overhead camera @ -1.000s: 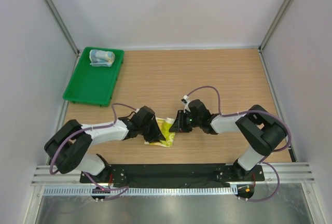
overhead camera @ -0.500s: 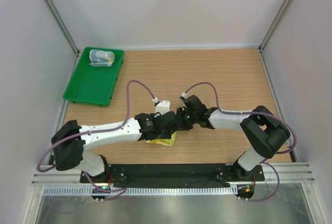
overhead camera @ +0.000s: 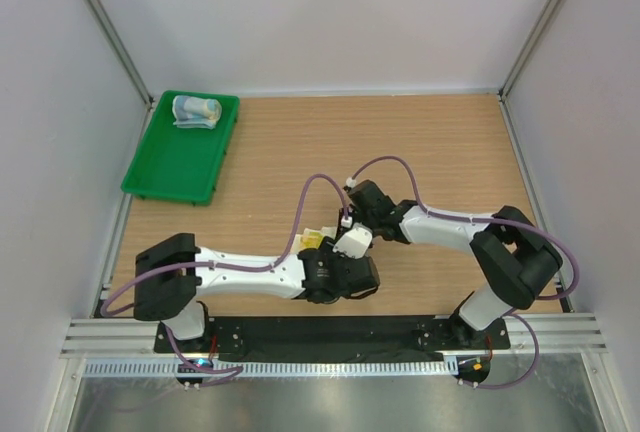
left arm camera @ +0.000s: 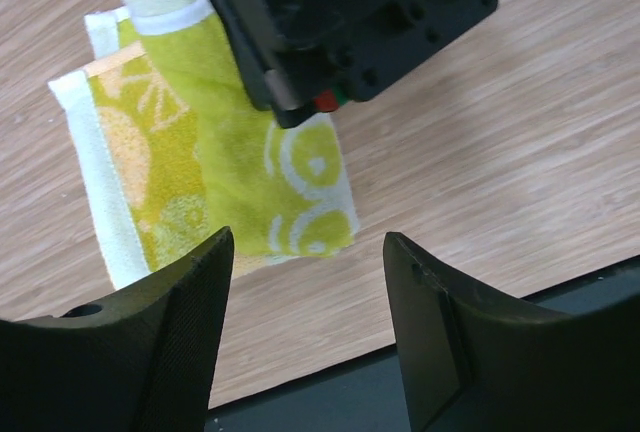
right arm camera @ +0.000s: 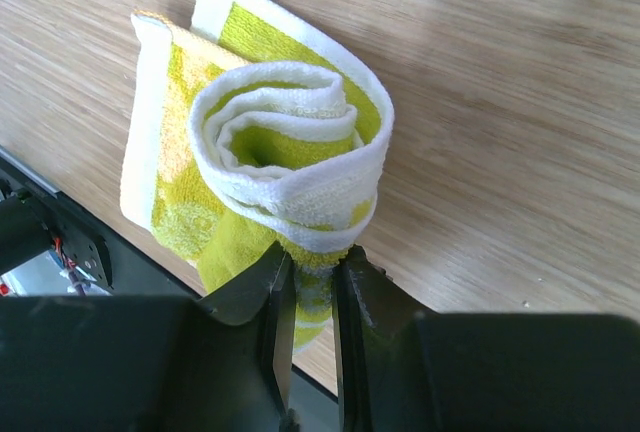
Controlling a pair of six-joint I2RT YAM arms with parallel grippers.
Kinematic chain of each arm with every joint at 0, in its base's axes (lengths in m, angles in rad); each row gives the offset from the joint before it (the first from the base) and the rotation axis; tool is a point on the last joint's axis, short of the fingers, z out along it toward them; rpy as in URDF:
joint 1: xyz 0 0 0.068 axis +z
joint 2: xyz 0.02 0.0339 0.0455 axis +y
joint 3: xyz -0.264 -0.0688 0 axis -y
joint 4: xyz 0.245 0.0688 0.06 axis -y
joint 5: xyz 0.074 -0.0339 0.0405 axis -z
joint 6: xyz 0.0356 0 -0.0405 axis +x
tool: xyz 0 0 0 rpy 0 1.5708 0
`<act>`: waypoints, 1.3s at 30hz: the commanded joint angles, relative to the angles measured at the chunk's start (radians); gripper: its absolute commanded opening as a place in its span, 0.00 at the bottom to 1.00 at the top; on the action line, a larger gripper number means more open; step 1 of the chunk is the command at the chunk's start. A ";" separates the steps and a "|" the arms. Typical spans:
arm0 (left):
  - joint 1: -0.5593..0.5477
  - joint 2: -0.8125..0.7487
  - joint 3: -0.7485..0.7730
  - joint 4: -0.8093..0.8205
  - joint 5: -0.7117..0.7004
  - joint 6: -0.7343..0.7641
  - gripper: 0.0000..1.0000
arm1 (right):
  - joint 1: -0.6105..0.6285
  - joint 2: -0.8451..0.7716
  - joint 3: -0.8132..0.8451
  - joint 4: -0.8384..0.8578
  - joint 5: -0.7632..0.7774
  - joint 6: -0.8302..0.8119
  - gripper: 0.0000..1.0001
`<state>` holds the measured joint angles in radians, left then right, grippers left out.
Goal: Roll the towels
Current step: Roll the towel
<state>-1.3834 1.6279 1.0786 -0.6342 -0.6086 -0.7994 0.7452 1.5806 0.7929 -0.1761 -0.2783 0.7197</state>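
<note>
The yellow-green towel (right arm camera: 290, 152), with orange and white spots, is partly rolled, and its loose end lies flat on the wooden table. My right gripper (right arm camera: 313, 257) is shut on the rolled end. In the top view the right gripper (overhead camera: 358, 214) sits just right of the towel (overhead camera: 314, 240). My left gripper (left arm camera: 308, 242) is open with nothing between its fingers, near the table's front edge below the towel (left arm camera: 220, 152). From above, the left gripper (overhead camera: 345, 274) is close in front of the right one. The light blue towel (overhead camera: 195, 110) lies rolled in the tray.
A green tray (overhead camera: 175, 167) stands at the back left of the wooden table (overhead camera: 450, 142). The black base rail (overhead camera: 330, 332) runs along the near edge, close under the left gripper. Purple cables loop above both wrists.
My left gripper has opened and let go of the yellow-green towel. Its arm swung right and up. The right gripper keeps its hold on the roll.
</note>
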 commanded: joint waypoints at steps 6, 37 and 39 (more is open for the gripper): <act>-0.026 0.101 0.003 0.125 -0.033 0.048 0.64 | 0.008 -0.060 0.048 -0.052 0.018 -0.014 0.24; 0.012 -0.065 -0.238 0.392 0.170 0.068 0.00 | -0.276 -0.229 0.057 -0.339 0.169 -0.088 0.84; 0.030 -0.091 -0.272 0.439 0.233 0.066 0.00 | -0.308 -0.255 0.057 -0.356 0.172 -0.095 0.84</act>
<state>-1.3705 1.5887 0.8444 -0.2943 -0.4854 -0.7307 0.4664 1.3766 0.8120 -0.4644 -0.1513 0.6609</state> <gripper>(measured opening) 0.127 0.837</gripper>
